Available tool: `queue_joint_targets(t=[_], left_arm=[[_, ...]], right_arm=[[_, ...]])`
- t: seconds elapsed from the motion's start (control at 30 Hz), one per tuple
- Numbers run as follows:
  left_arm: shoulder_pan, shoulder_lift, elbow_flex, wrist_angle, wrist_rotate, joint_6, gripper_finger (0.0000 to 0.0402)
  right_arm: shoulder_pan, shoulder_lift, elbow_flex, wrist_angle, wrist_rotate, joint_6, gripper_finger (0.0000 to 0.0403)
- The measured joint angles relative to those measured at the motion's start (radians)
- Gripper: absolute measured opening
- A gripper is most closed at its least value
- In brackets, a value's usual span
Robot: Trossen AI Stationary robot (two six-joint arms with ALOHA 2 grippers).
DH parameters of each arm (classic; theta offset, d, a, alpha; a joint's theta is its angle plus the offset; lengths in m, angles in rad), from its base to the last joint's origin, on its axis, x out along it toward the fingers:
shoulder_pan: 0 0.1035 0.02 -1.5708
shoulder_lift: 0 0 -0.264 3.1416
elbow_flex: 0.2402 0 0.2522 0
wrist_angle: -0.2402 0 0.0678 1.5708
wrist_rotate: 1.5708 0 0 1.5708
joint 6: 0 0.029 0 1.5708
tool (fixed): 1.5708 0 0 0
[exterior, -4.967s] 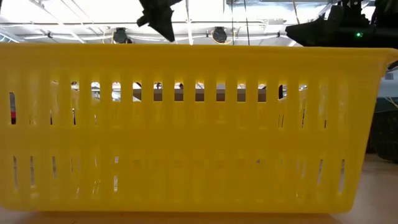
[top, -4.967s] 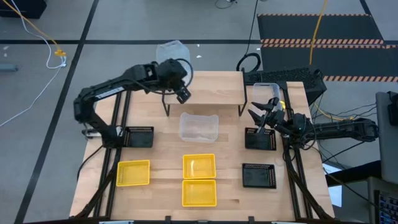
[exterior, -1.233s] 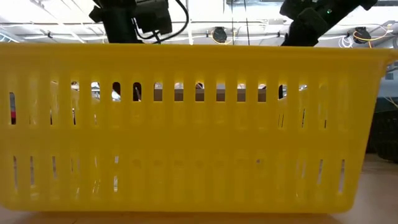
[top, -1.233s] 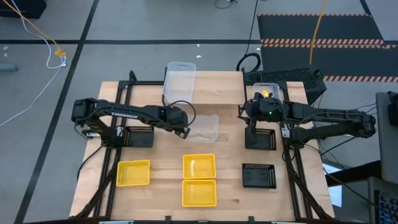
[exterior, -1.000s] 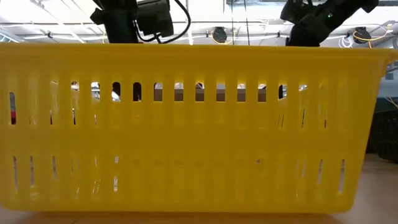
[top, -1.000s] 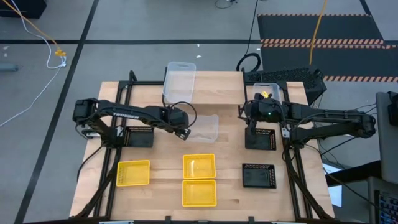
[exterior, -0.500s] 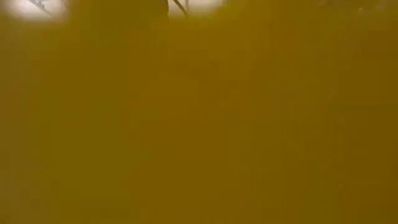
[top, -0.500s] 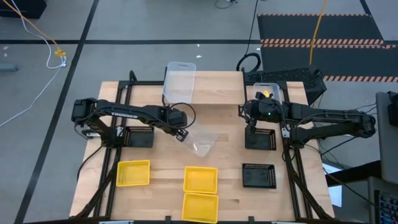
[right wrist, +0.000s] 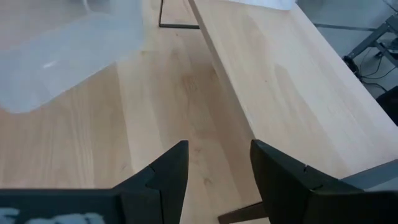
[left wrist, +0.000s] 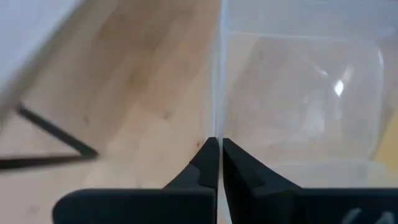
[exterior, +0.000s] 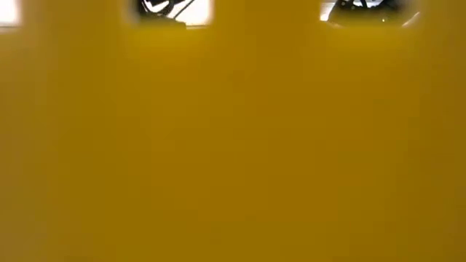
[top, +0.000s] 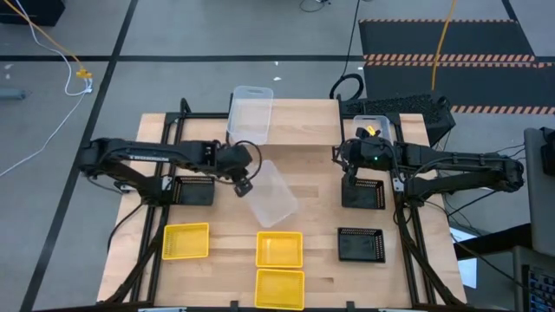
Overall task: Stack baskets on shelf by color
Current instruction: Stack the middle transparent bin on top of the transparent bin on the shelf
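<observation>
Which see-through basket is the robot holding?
The tilted clear basket mid-table: the left gripper pinches its rim. The other clear baskets, one on the shelf and one at the right, sit untouched.

Low view | yellow basket wall (exterior: 233, 145) fills nearly the whole frame, blurred | 3 bright slots along top edge | dark arm parts (exterior: 164, 9) visible through slots

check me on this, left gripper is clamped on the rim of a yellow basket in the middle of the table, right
Not quite: the left gripper is clamped on the rim of a clear basket, not a yellow one. The left wrist view shows its fingers pinching the translucent wall; the high view shows it mid-table.
</observation>
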Motion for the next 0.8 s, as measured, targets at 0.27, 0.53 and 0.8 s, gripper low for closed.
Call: queue_joint_targets(t=[0.27,0.53,0.8], left_arm=[[-0.032,-0.069,0.033,0.085,0.011,0.274,0.0012],[0.004,-0.058,0.352,-0.138,0.044,0.324,0.001],[0.23,0.031,0.777,-0.463,0.049,0.539,0.0008]], right_arm=[[0.0,0.0,0.0,0.02,0.0,-0.026,0.0169],[0.0,0.0,0.0,0.038,0.0,-0.033,0.0169],[0.0,0.0,0.0,0.08,-0.001,-0.034,0.0169]])
